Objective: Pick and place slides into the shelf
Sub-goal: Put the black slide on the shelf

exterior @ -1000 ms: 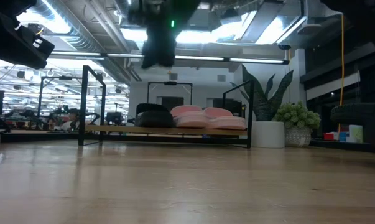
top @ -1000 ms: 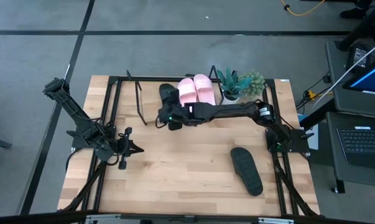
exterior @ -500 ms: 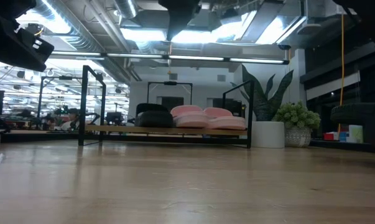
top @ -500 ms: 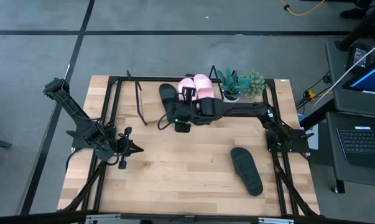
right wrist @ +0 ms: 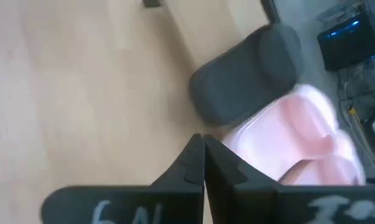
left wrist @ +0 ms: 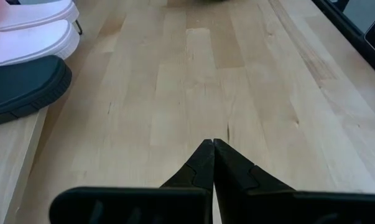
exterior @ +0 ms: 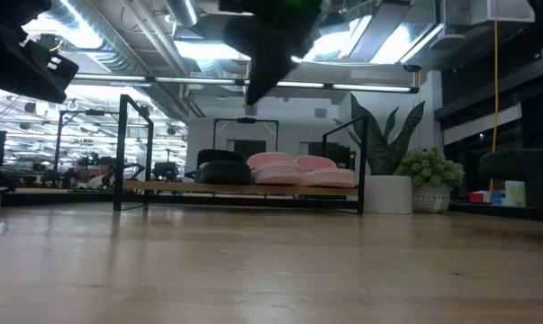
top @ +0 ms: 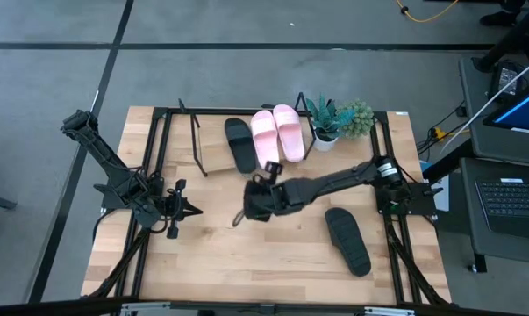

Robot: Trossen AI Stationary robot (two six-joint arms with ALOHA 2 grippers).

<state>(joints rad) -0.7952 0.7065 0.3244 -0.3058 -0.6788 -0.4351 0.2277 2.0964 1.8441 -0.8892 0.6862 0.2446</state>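
Observation:
The shelf [top: 213, 149] stands at the table's far side. On its board lie one black slide [top: 239, 145] and two pink slides [top: 278, 133] side by side, soles down. A second black slide [top: 347, 240] lies flat on the tabletop at the near right. My right gripper [top: 240, 216] hangs shut above the middle of the table, holding nothing; its wrist view looks back at the shelved black slide [right wrist: 249, 71] and the pink slides [right wrist: 299, 134]. My left gripper [top: 192, 210] waits shut over the table's left part.
Two potted plants [top: 339, 123] stand at the shelf's right end. Black metal frame rails [top: 150, 175] run along the table's left and right sides. Bare wood [top: 273, 263] lies between the grippers and the near edge.
My right gripper has drawn back from the black slide on the shelf toward the near edge, out over the middle of the table, sinking slightly and rolling about its own axis. The black slide has stayed on the shelf.

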